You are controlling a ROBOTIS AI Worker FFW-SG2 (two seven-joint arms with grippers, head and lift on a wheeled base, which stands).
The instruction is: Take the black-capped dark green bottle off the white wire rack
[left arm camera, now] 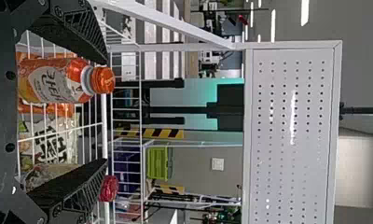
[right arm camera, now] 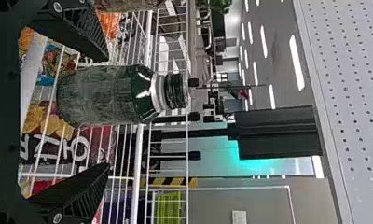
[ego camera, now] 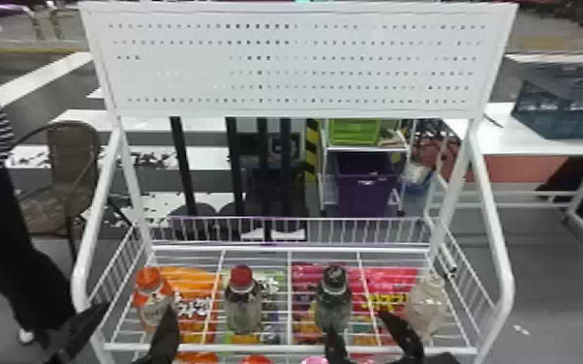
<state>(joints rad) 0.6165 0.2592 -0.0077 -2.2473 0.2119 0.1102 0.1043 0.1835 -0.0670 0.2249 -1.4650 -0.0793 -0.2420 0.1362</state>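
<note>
Black-capped dark green bottle is standing on the white wire rack between red-capped bottle and clear bottle, black left gripper and right gripper gaping

The orange-capped bottle, between the left fingers, bears dark lettering on a pale label. Just beyond them, an orange packet has white characters. Between the right fingers, white characters mark a dark packet; farther forward, yellow-and-black warning stripes show beyond both pairs of fingers.
</note>
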